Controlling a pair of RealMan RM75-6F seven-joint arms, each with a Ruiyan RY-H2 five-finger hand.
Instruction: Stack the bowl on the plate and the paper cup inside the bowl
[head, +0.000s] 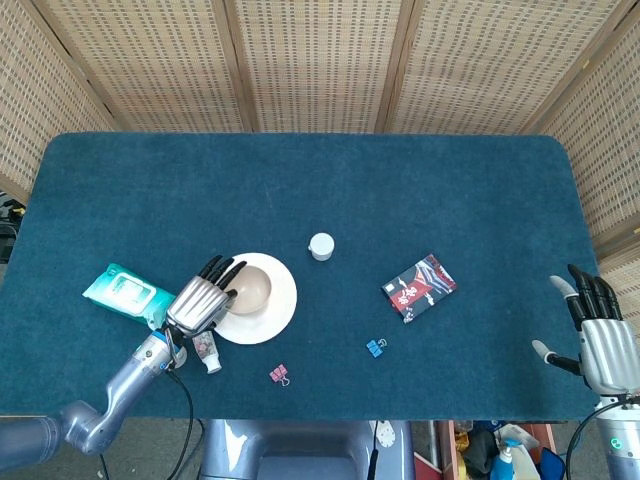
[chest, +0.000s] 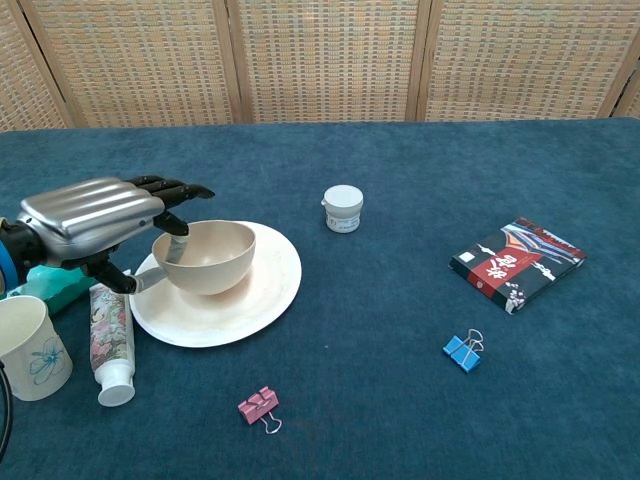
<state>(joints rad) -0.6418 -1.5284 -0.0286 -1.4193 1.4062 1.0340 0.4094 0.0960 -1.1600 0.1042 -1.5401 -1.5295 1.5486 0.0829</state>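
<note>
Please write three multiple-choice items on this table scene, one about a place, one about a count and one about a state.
1. Where does the paper cup stand?
A. inside the bowl
B. on the cloth at the near left, beside the tube
C. next to the small white jar

2. How many binder clips lie on the table?
A. one
B. two
C. four

3. What is the left hand doing?
A. holding the bowl by its rim
B. lying flat on the wipes packet
C. pinching the pink clip

Answers:
1. B: the chest view shows the cup on the cloth left of the tube, away from the bowl.
2. B: one pink clip and one blue clip.
3. A: its fingers close on the bowl's rim, the bowl down on the plate.
</note>
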